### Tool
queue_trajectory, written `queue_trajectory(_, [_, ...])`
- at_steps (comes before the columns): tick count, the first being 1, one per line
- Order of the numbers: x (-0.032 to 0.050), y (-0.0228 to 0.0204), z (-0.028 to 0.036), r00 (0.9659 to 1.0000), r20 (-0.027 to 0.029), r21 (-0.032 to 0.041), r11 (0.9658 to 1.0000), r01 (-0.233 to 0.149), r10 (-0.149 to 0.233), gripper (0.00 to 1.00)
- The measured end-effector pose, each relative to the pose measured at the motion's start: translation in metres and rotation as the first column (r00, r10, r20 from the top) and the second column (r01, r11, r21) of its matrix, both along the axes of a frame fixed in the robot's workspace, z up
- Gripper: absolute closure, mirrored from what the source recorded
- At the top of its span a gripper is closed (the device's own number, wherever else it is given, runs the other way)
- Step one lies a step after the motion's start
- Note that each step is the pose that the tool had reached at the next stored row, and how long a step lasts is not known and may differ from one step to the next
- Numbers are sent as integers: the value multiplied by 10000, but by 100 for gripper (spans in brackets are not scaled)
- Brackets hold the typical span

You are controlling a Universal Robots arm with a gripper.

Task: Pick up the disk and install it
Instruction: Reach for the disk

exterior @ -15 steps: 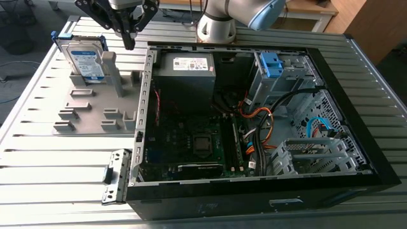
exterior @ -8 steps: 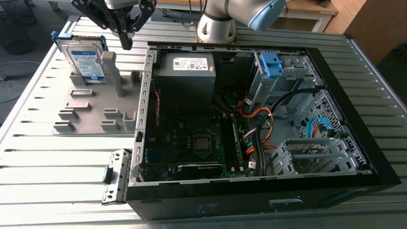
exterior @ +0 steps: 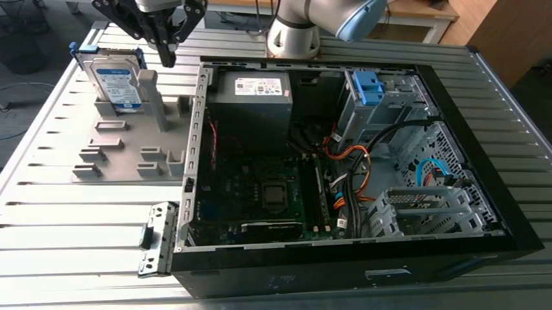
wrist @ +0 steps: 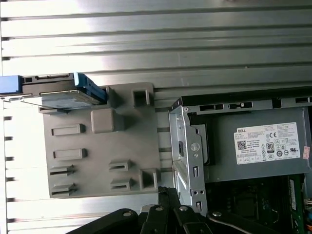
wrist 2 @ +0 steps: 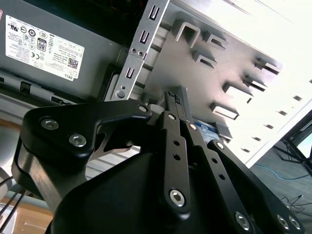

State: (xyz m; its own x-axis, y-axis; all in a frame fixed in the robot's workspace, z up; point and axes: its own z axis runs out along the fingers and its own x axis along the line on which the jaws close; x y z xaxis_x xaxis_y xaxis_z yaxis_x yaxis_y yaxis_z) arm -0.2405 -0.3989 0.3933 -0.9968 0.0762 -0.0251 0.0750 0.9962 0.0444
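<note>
On the slatted surface (exterior: 52, 219), a holder (exterior: 129, 155) props the disk (exterior: 116, 79) upright for easy grasping; the claw (exterior: 167, 59), pressed together, hovers beside it.

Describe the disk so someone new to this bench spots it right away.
Start at the open black computer case on the slatted metal table; at the exterior view's left of it lies a grey fixture plate. The disk stands on edge at that plate's far end: silver, white-and-blue label, blue rails, unlike the all-blue bracket and the grey power supply inside the case.
</note>
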Motion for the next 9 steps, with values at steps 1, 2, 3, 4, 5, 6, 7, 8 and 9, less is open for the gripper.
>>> queue_trajectory(1, [-7,0,0,10000,0,0,10000,0,0,89])
queue_trajectory(2, [-13,0,0,10000,0,0,10000,0,0,89])
queue_trajectory(3, [-19,0,0,10000,-1,0,10000,0,0,89])
queue_trajectory(4, [-26,0,0,10000,0,0,10000,0,0,89])
queue_trajectory(5, [-33,0,0,10000,0,0,10000,0,0,89])
queue_trajectory(6, [-39,0,0,10000,-1,0,10000,0,0,89])
queue_trajectory(7, [-46,0,0,10000,-1,-1,10000,0,0,89])
queue_trajectory(8, [-53,0,0,10000,0,0,10000,0,0,89])
queue_trajectory(9, [-60,0,0,10000,0,0,10000,0,0,89])
